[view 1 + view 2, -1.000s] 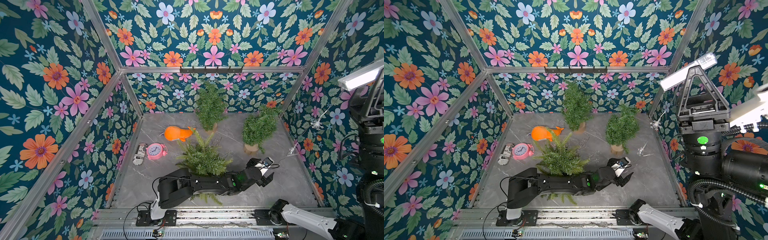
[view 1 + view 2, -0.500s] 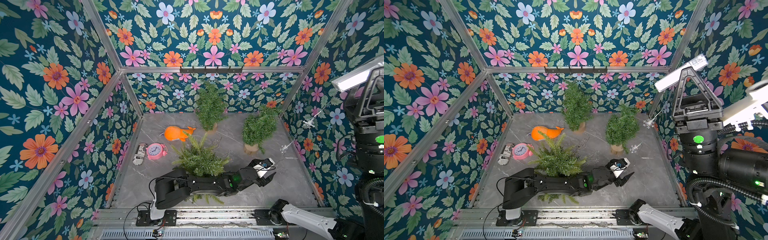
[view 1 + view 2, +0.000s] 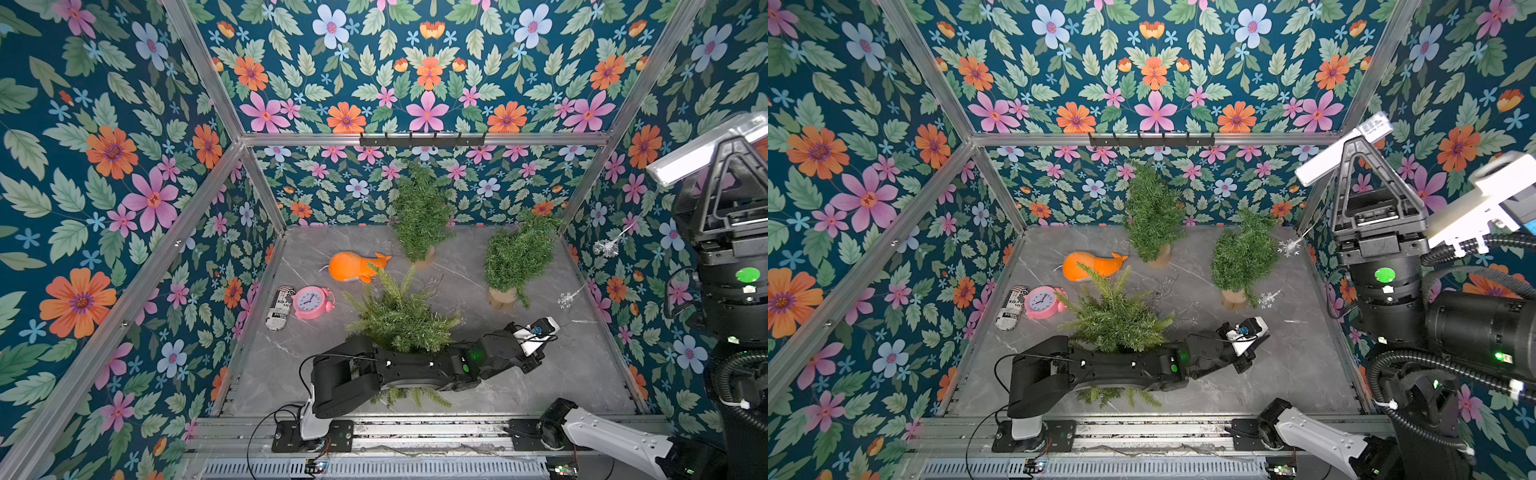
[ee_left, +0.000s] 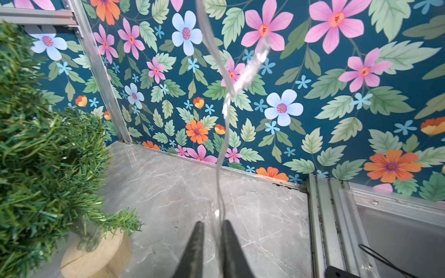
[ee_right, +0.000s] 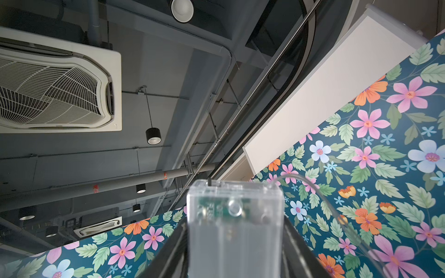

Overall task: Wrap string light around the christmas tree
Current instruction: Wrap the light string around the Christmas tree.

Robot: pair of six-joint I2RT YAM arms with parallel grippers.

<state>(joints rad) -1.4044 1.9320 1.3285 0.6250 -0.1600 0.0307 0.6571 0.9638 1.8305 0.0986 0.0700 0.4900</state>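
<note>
In left pincer [image 4: 213, 223], string light [image 4: 220, 168]

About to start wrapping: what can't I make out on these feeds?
- Front tree base: both top views, hidden under the left arm.
- String light between the snowflakes and the left tool: top views, wire too thin to trace.
- Battery box: right wrist view, blurred, too close to lens.
- String light's upper end: left wrist view, blurred, cut off by the edge.

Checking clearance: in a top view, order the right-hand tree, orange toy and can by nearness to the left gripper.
From the left gripper:
1. right-hand tree: just behind it.
2. orange toy: mid-table, farther back.
3. can: beside the left wall.
</note>
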